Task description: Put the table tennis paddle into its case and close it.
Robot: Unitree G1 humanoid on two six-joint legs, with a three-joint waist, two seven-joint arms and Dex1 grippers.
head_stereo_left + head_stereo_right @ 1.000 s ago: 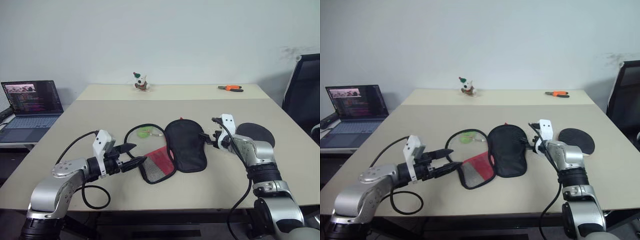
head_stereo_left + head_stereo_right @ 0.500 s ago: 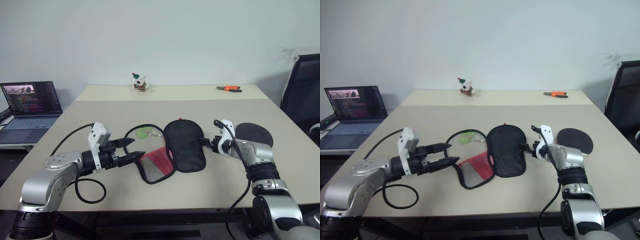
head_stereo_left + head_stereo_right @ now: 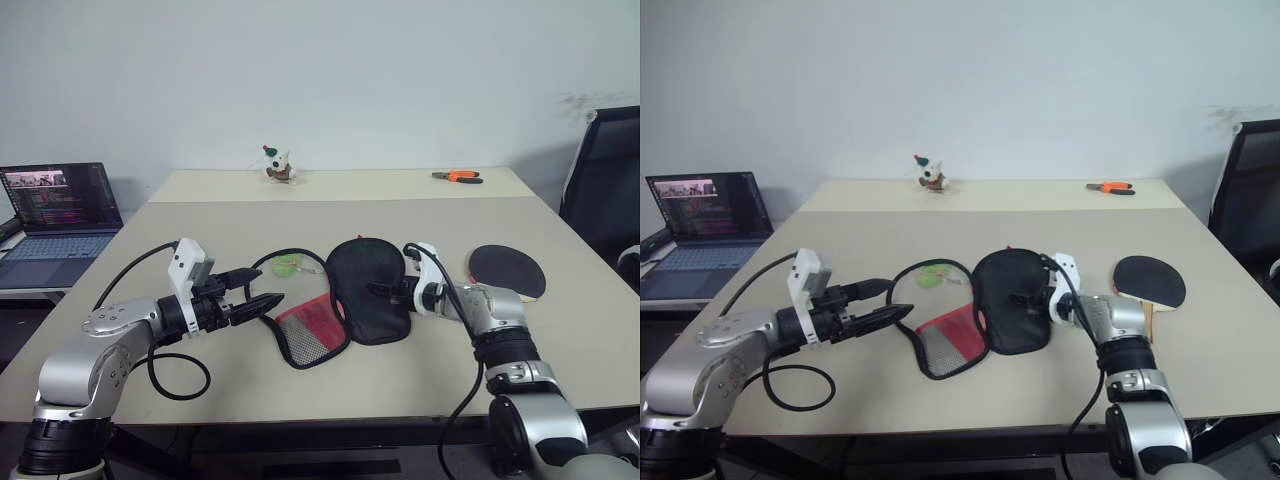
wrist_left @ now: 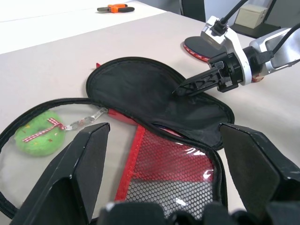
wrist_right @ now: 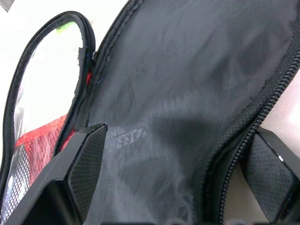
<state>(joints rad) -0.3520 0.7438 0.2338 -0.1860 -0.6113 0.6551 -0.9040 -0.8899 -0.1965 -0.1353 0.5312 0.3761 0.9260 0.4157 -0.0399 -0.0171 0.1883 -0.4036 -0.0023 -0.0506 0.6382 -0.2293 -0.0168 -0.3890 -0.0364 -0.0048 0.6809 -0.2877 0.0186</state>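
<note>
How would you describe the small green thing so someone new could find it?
On the beige table, look at the open case, under its clear flap. The green item is a round fuzzy pad with a checked ribbon bow, the only green thing among black and red fabric.

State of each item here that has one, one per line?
case: unzipped, lying open on the table
table tennis paddle: flat on the table, outside the case
laptop: open, screen lit
left gripper: open, empty
right gripper: open, over the case's black flap
</note>
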